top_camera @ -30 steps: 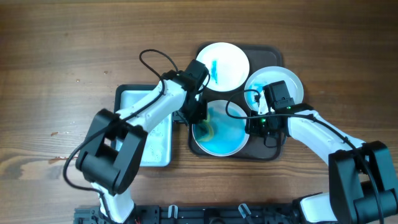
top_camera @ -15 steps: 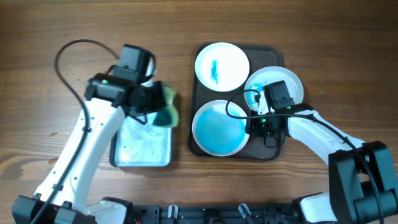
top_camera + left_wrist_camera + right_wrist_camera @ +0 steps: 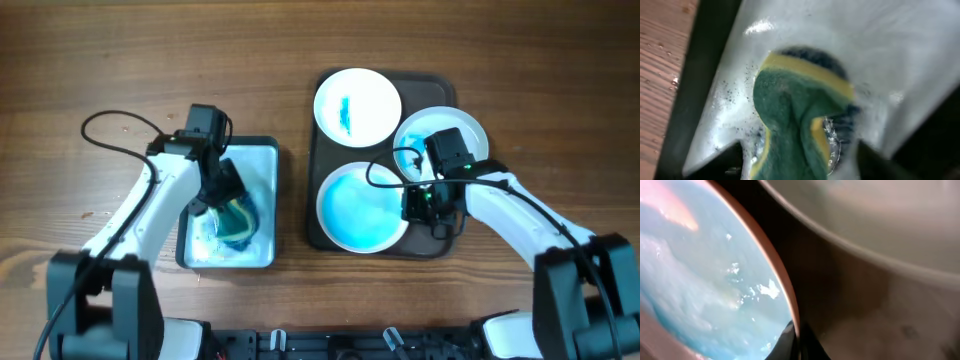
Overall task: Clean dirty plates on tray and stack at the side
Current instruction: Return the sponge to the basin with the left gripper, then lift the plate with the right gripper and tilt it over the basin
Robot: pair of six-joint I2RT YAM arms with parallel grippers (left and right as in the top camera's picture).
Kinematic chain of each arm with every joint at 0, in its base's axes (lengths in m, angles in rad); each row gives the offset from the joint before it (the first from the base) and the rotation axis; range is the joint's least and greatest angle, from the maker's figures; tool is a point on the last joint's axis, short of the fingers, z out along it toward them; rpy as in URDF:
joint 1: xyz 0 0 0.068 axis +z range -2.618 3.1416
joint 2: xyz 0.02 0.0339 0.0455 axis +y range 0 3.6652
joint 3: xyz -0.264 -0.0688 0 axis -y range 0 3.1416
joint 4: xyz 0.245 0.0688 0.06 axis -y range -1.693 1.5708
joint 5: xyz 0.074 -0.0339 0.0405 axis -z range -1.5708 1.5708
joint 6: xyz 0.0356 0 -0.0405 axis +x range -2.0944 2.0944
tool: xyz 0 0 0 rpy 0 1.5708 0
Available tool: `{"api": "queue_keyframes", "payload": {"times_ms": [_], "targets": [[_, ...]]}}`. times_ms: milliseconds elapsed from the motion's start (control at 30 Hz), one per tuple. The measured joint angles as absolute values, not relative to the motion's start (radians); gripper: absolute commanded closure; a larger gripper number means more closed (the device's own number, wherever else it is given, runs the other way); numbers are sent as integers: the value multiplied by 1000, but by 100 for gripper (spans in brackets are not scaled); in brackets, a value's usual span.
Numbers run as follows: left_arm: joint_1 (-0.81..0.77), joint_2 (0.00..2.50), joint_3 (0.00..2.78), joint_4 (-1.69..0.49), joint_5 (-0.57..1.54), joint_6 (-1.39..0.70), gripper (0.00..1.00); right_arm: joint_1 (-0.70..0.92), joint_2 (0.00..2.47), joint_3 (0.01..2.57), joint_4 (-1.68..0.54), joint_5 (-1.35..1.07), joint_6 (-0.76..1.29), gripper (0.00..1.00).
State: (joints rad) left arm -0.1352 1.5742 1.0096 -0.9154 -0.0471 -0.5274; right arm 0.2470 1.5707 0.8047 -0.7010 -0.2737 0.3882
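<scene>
Between left jaws, seemingly, sponge (image 3: 790, 117) over soapy basin (image 3: 258, 165).

Three white plates sit flat on the dark tray (image 3: 425, 88). The 11 o'clock plate (image 3: 357, 103) carries one blue streak. The 3 o'clock plate (image 3: 470, 135) is partly hidden. The 6 o'clock plate (image 3: 355, 210) is wet and smeared blue all over. A green-and-yellow sponge (image 3: 238, 216) lies well off at 9 o'clock.

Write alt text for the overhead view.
The left pincer releases a green-and-yellow sponge in a wet white basin on a wooden table. Beside it, the right pincer pinches the rim of a blue-smeared plate on a dark tray holding two more white plates.
</scene>
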Motion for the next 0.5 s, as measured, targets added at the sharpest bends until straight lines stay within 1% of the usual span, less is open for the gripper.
{"api": "queue_keyframes", "payload": {"times_ms": [33,133,200,400,500], "targets": [[-130,1547,1030,-935,-38,-521,0,249,1546,842,-773,-263,379,96],[-106,1444,1090,-975,-9,-514,0,289,1517,975,-898,-227,361,96],[-88,1390,1112,-992,-2,-514,0,331,1516,1047,-920,-211,358,96],[27,1173,1147,-1054,50,-514,0,528,1526,1252,-883,-133,372,96],[93,1066,1148,-1084,83,-518,0,648,1571,1314,-765,-51,405,96]]}}
